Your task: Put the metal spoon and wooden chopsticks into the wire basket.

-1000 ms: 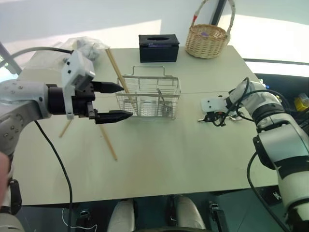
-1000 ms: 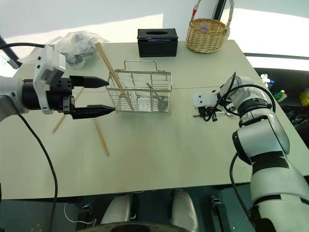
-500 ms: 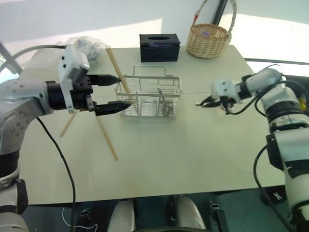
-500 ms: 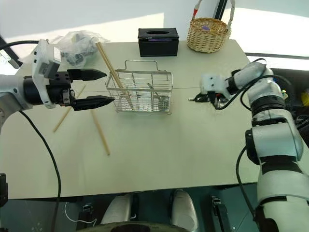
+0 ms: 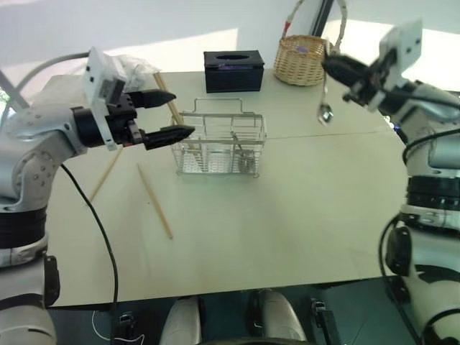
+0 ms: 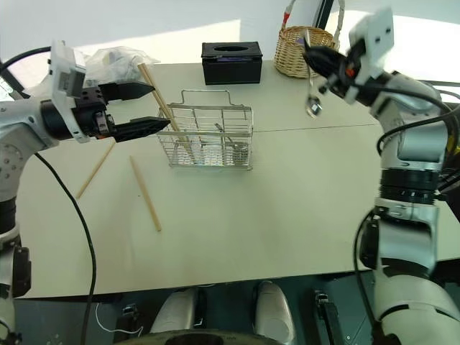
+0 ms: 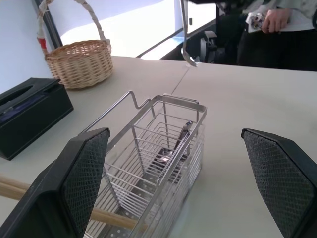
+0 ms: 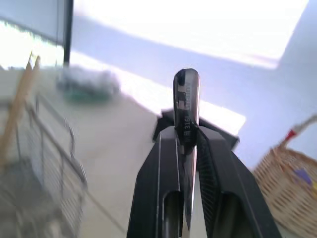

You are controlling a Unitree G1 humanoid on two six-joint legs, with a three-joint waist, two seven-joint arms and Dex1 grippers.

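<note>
Your right gripper (image 5: 338,68) jaws pinch the metal spoon (image 5: 325,93) by its handle tip; light, slick, may swing. Left gripper (image 5: 172,115) jaws spread.

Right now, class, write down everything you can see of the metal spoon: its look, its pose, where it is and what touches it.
The metal spoon is small, shiny and silver, with a thin straight handle and an oval bowl. It hangs nearly upright in the air, bowl down, well above the table and to the right of the wire basket. The right pincer is shut on the top of its handle; nothing else touches it.
</note>
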